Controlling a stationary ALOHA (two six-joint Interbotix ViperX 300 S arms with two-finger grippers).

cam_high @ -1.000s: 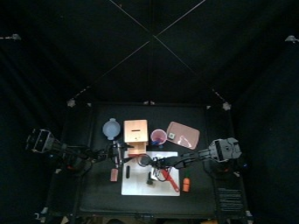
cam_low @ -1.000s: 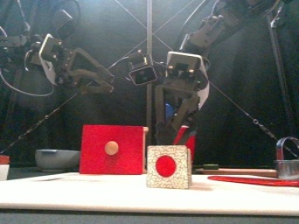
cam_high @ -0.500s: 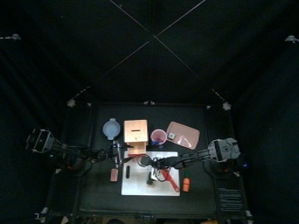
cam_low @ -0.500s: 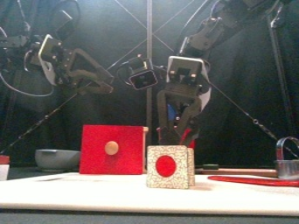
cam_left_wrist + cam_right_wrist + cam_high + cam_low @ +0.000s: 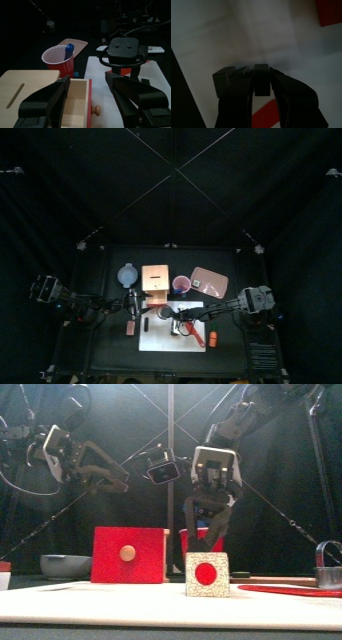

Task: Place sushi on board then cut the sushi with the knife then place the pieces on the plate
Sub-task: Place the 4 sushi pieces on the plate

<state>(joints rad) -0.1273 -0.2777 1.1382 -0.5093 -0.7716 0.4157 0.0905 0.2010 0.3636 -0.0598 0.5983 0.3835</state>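
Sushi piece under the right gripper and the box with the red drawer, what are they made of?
The toy sushi piece with a speckled white face and red centre, in the right gripper, looks like painted wood or hard plastic, going by its flat, crisp faces; which is unclear. The pale box looks like matt bare wood, with a rounded knob and a red-painted drawer front.

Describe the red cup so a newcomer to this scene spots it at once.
Behind the white cutting board, a pale wooden box and a flat pink tray lie side by side. The red cup stands between them, round and open-topped, alone in holding a blue knife.
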